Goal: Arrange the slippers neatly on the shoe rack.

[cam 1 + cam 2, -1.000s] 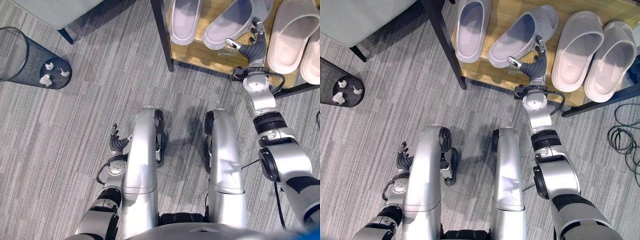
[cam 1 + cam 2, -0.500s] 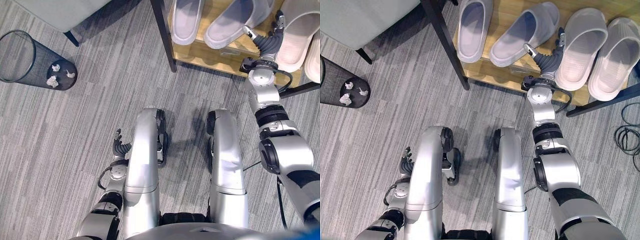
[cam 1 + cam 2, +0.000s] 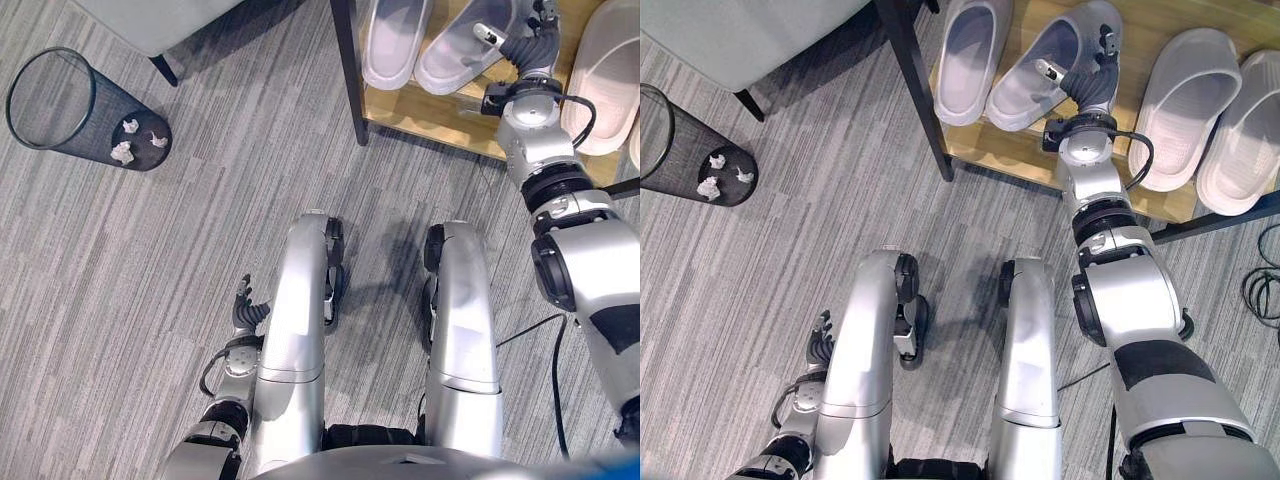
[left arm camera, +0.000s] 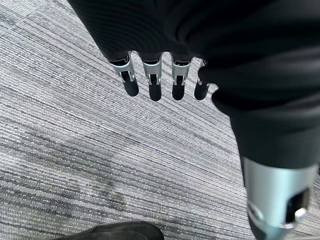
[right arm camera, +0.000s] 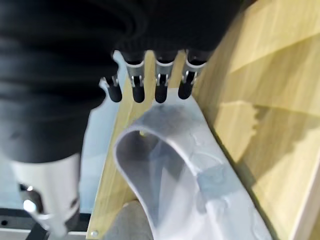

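Right hand (image 3: 1087, 75), fingers straight, thumb against the crooked grey slipper (image 3: 1050, 62) on the shoe rack (image 3: 1025, 152), likely squaring it with its mate (image 3: 970, 55).

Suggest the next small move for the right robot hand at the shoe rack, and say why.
Probably nudge the tilted grey slipper until it lies parallel with its mate. The right robot hand, fingers straight, sits at its toe side, and that slipper lies angled on the shoe rack, whereas the pale pair is nearly parallel.
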Controlling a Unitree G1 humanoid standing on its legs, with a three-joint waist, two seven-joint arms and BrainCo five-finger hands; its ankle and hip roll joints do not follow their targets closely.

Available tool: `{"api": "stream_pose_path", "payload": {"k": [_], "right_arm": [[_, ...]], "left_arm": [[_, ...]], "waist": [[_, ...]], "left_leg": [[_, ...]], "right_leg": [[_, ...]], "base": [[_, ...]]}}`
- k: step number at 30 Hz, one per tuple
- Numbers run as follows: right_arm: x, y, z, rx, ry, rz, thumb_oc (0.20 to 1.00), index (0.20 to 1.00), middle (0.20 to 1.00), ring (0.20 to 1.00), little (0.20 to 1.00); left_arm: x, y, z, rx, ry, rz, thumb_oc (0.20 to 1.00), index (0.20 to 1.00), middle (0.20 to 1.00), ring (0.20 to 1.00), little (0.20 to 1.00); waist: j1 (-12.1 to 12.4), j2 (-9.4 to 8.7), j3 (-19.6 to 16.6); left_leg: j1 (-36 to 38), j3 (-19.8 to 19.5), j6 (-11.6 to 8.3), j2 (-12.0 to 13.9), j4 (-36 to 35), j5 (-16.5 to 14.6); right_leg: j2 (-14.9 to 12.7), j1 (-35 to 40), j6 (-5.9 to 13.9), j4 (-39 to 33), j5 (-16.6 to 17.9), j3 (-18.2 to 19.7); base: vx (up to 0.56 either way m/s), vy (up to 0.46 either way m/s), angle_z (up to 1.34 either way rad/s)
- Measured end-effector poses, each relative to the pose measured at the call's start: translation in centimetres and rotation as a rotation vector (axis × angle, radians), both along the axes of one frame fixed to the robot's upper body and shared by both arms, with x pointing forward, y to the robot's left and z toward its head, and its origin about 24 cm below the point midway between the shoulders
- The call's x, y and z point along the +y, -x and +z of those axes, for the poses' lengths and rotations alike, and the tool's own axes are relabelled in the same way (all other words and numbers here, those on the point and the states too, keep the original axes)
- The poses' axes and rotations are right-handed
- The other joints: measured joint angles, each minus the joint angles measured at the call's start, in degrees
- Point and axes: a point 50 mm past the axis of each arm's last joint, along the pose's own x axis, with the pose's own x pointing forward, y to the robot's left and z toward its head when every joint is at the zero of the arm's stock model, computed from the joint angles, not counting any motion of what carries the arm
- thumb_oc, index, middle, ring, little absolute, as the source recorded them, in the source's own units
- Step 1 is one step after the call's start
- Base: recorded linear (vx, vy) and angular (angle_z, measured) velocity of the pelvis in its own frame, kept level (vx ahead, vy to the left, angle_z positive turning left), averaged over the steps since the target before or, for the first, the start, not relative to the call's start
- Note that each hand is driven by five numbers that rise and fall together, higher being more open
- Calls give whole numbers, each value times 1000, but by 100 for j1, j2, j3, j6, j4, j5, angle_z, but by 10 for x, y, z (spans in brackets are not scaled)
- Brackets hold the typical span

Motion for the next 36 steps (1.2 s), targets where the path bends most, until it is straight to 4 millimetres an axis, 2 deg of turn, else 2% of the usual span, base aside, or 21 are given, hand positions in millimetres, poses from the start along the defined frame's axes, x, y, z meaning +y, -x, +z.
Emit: {"api": "stream_pose_path", "payload": {"k": [2,6,12,15,17,18,19,20,21,22,25,27,36], "right_arm": [[-11,3,3,-18,-20,-61,1000,1000,1000,1000,1000],[-19,5,1,-30,-113,-112,1000,1000,1000,1000,1000],[-30,4,-12,14,-203,-144,1000,1000,1000,1000,1000],[-40,6,-9,9,-179,-151,1000,1000,1000,1000,1000],[-45,7,-6,12,-147,-135,1000,1000,1000,1000,1000],[-44,7,-5,22,-124,-118,1000,1000,1000,1000,1000],[-45,7,-3,20,-128,-101,1000,1000,1000,1000,1000],[-40,5,-3,21,-134,-59,1000,1000,1000,1000,1000],[-40,5,-3,26,-130,-43,1000,1000,1000,1000,1000],[-39,4,-3,28,-132,-19,1000,1000,1000,1000,1000],[-37,3,-2,45,-130,59,1000,1000,1000,1000,1000],[-37,3,-2,46,-129,65,1000,1000,1000,1000,1000],[-34,2,0,71,-97,100,1000,1000,1000,1000,1000]], "left_arm": [[1,0,0,-1,-2,0,1000,1000,1000,1000,1000],[1,3,-1,10,0,2,1000,1000,1000,1000,1000],[3,27,-16,88,6,15,1000,1000,1000,1000,1000],[0,31,-18,94,18,-1,1000,1000,1000,1000,1000],[-4,31,-19,98,17,-28,1000,1000,1000,1000,1000],[-13,22,-16,87,35,-43,1000,1000,1000,1000,1000],[-11,8,-10,69,28,-43,1000,1000,1000,1000,1000],[-13,-16,3,21,42,-23,1000,1000,1000,1000,1000],[-14,-24,10,-14,31,-45,1000,1000,1000,1000,1000],[-14,-23,10,-24,29,-50,1000,1000,1000,1000,1000],[-6,10,-18,114,27,-14,1000,1000,1000,1000,1000],[-5,17,-23,136,29,-6,1000,1000,1000,1000,1000],[-5,12,-19,121,27,-9,1000,1000,1000,1000,1000]], "waist": [[-52,-2,-1],[-40,-2,-1],[127,45,0],[260,123,-4],[263,163,-8],[229,172,-13],[219,183,-13],[223,198,-8],[205,199,-8],[180,200,-9],[90,199,-10],[78,197,-11],[40,196,-12]], "left_leg": [[-1,0,0,1,0,0],[-47,4,2,1,-4,0],[-94,46,30,-56,-29,20],[-93,45,30,-63,-47,20],[-119,44,31,-95,-41,20],[-116,45,33,-93,-35,19],[-115,52,50,-100,-39,27],[-129,33,74,-99,33,14],[-134,33,83,-78,78,-2],[-136,29,71,-78,107,-11],[-179,-5,68,-74,190,-7],[-178,-8,72,-74,188,-3],[-176,-11,61,-83,194,12]], "right_leg": [[0,-2,0,-1,0,0],[-8,-43,0,-2,0,6],[-89,-67,-25,-2,-35,50],[-94,-70,-25,-13,-38,49],[-103,-62,35,-6,-75,60],[-133,-59,21,-17,-84,54],[-148,-55,18,-10,-86,47],[-114,-40,38,53,-88,48],[-85,-43,45,82,-91,48],[-84,-47,47,103,-93,51],[-78,-74,46,196,-96,34],[-78,-73,30,197,-103,29],[-80,-60,49,198,-94,24]], "base": [[16,15,0],[45,23,0],[60,39,5],[66,31,2],[73,29,6],[46,19,6],[43,0,4],[0,0,0],[19,-40,-6],[3,-46,-6],[-13,-43,1],[-9,-20,0],[-1,-4,0]]}}
